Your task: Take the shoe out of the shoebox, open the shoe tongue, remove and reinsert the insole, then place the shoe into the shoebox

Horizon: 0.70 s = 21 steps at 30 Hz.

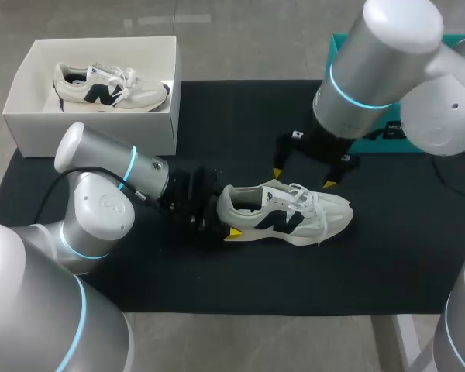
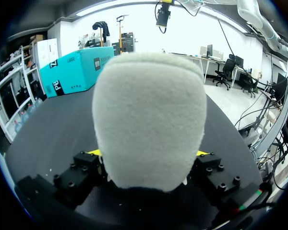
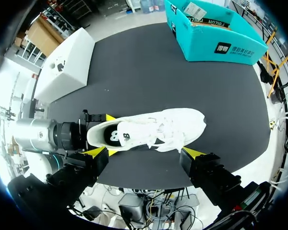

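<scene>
The shoe stands on its sole on the black mat of the bench, out of the shoebox, toe towards the right arm's side. It bears a dark logo on its flank. In the right wrist view a dark patch with a pale mark shows inside its opening, too small to read. The laces lie loose over the forefoot, and I cannot tell how the tongue sits.

The left gripper is closed on the shoe's heel, one finger at each side. In the left wrist view the pale heel fills the middle, and only slivers of the yellow tips peep out beside it. The rest of the shoe is hidden behind the heel there.

The right gripper hangs above the shoe's middle, fingers spread wide, with nothing in them.

The white shoebox stands at the far left corner of the mat, well apart from the shoe. A second shoe of the same kind lies inside it. There is a small dark mark on its end wall, not legible.

A teal box sits at the far right, with white print on its walls and a dark label panel. In the head view the right arm covers most of it.
</scene>
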Available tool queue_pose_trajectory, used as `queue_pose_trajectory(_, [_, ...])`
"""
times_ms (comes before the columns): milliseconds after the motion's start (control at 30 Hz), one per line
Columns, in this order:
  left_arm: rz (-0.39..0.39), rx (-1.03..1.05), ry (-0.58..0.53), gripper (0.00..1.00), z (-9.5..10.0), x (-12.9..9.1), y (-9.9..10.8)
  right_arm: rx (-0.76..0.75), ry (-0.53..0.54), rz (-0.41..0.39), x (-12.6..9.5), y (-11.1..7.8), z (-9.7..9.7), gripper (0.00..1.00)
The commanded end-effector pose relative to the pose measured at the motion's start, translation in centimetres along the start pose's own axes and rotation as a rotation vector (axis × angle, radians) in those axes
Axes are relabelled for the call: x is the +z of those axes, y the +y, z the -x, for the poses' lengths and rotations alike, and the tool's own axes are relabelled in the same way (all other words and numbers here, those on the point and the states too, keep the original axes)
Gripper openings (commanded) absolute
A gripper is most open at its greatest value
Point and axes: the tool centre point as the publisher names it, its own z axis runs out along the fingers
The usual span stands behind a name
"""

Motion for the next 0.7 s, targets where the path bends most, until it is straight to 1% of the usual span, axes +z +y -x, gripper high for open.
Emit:
queue_pose_trajectory(33, [0.001, 0.001, -0.001, 0.00, 0.0, 0.0, 0.2, -0.023, -0.051, -0.029, 1.6, 0.1, -1.4, 1.00])
queue_pose_trajectory(133, [0.001, 0.001, -0.001, 0.00, 0.0, 0.0, 0.2, -0.035, -0.067, -0.040, 2.5, 0.0, -1.8, 1.00])
queue_pose_trajectory(333, [0.001, 0.001, -0.001, 0.00, 0.0, 0.0, 0.2, -0.088, -0.139, -0.078, 5.1, 0.1, -2.9, 1.00])
queue_pose_trajectory(400, [0.001, 0.001, -0.001, 0.00, 0.0, 0.0, 0.2, -0.104, -0.179, -0.091, 5.8, 0.0, -3.2, 1.00])
queue_pose_trajectory(567, [0.001, 0.001, -0.001, 0.00, 0.0, 0.0, 0.2, -0.126, -0.231, -0.100, 7.3, 0.0, -3.5, 1.00])
queue_pose_trajectory(700, [0.001, 0.001, -0.001, 0.00, 0.0, 0.0, 0.2, -0.154, -0.273, -0.133, 8.3, -0.1, -3.8, 1.00])
